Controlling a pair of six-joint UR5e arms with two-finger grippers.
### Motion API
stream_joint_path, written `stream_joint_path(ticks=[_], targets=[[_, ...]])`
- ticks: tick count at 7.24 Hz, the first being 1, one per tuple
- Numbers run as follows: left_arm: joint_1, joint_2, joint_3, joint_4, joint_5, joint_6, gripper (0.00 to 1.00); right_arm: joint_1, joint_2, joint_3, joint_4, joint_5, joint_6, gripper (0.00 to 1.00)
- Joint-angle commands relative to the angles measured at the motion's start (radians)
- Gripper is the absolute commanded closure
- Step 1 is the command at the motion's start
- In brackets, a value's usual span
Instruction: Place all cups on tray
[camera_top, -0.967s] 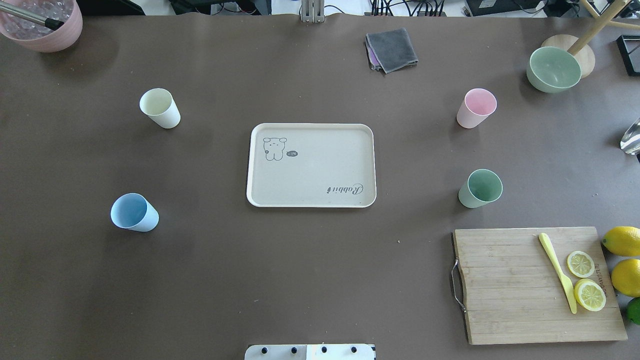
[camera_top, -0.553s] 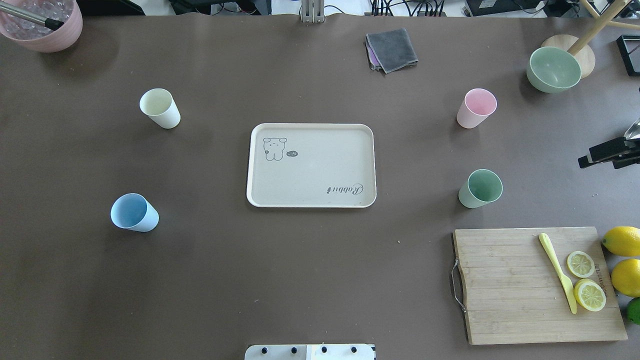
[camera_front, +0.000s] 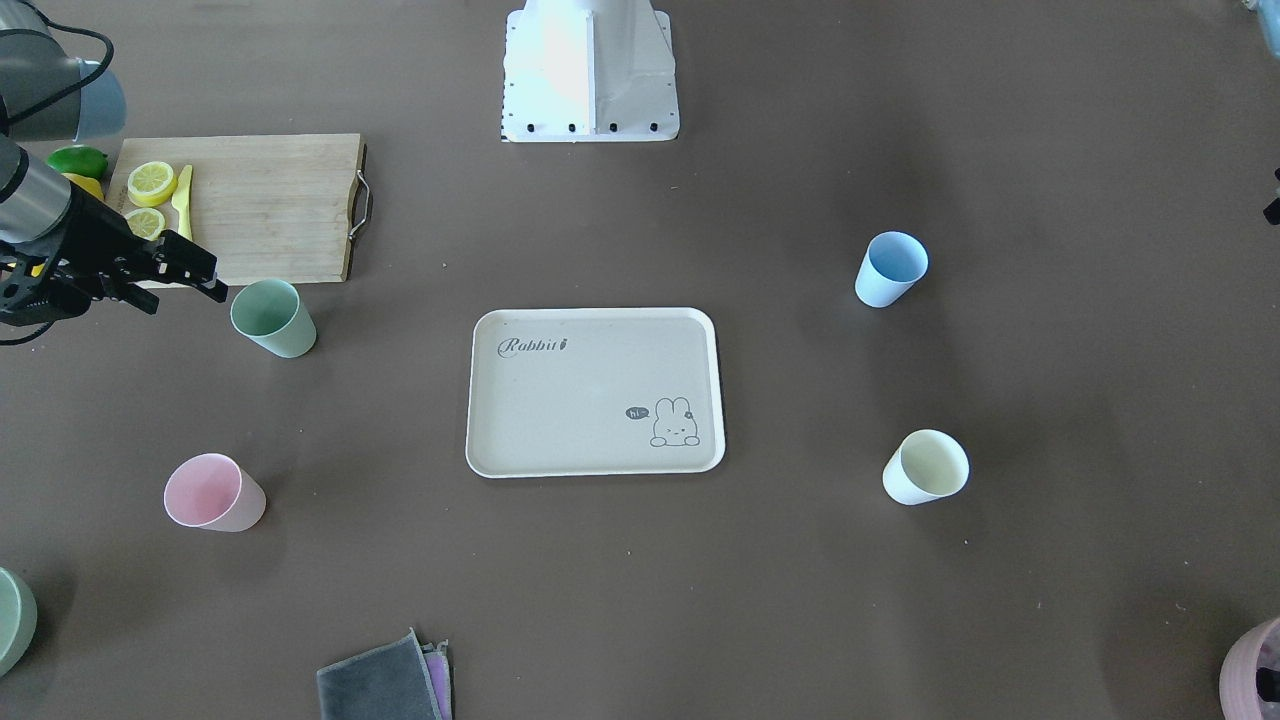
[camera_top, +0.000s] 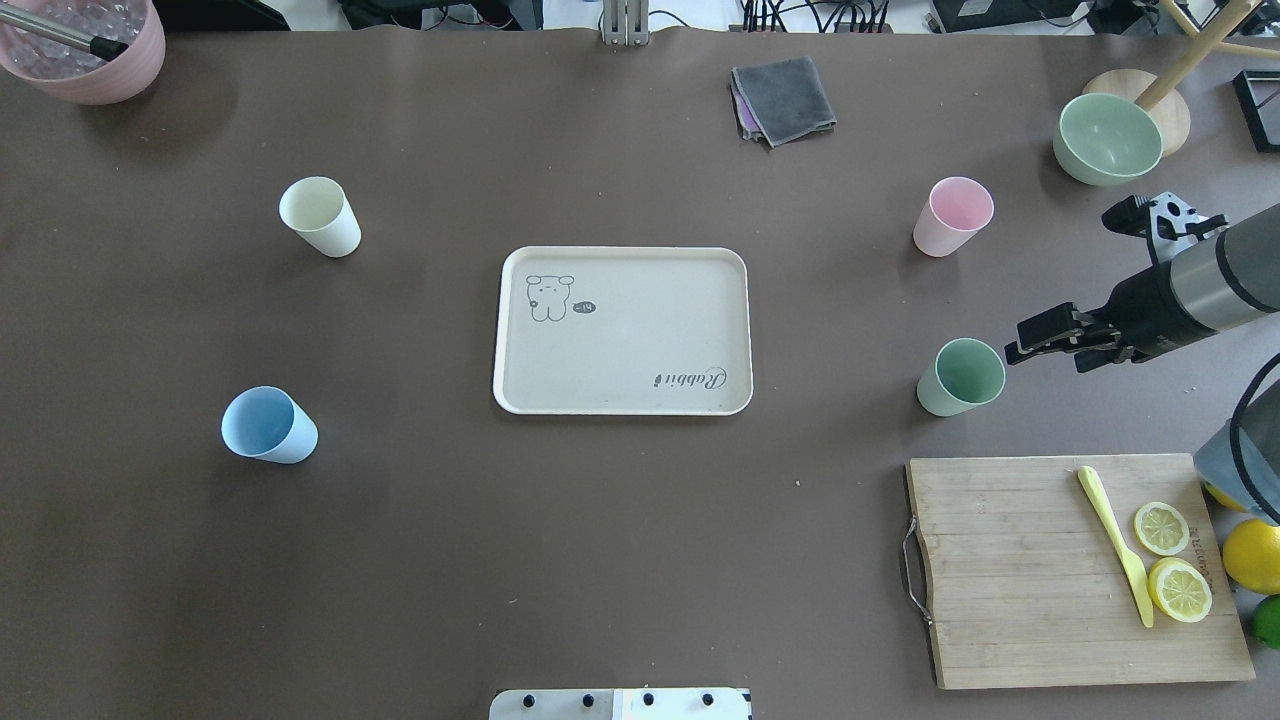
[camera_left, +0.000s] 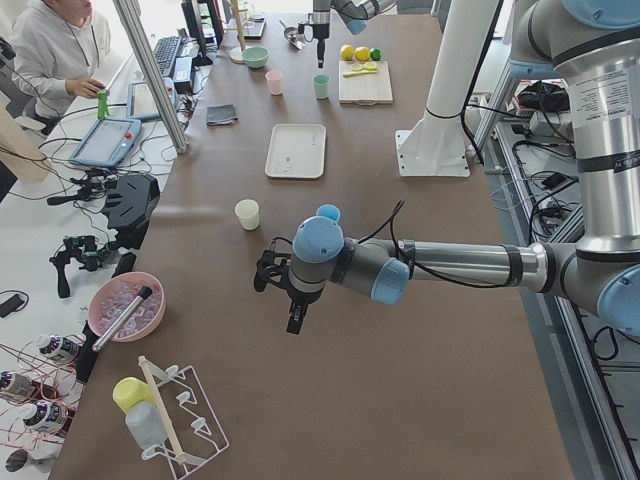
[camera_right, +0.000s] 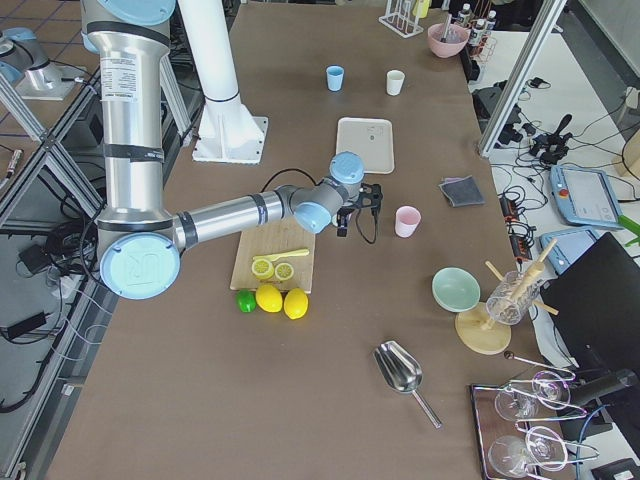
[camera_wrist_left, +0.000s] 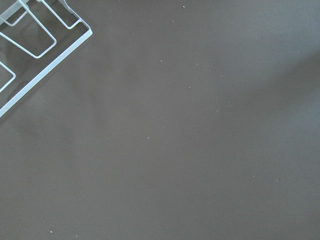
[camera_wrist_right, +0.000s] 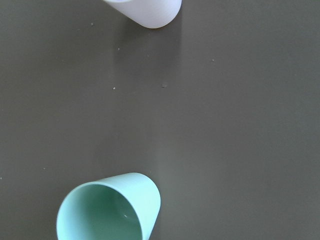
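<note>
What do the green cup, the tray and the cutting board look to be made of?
Green cup: probably matte plastic or fibre composite; uniform pastel colour, dull sheen. Tray: likely the same kind; cream, speckled, moulded raised rim, printed artwork. Cutting board: wood, possibly bamboo; joined strips and grain show.

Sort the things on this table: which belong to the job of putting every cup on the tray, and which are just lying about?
Belong to the job: tray, green cup, pink cup, cream cup, blue cup, right end effector near the green cup.

Just lying about: cutting board, lemon slices, yellow knife, whole lemons, grey cloth, green bowl, pink bowl.
</note>
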Motion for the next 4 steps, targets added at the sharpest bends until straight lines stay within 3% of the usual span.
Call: stream_joint_path(ticks=[1,2,3,4], targets=[[0.0,0.0,0.002,0.0,0.0,0.0,0.02,-0.053,0.024,-0.01,-0.001,-0.043,0.031,0.0],[0.0,-0.002,0.002,0.0,0.0,-0.003,0.02,-0.076,0.025,-0.014,-0.001,-0.049,0.031,0.02],[0.002,-0.024,0.003,0.009,-0.001,-0.031,0.02,-0.082,0.029,-0.013,-0.001,-0.051,0.034,0.28],[0.037,-0.035,0.005,0.003,0.0,-0.079,0.02,-0.084,0.029,-0.014,-0.001,-0.052,0.037,0.69]])
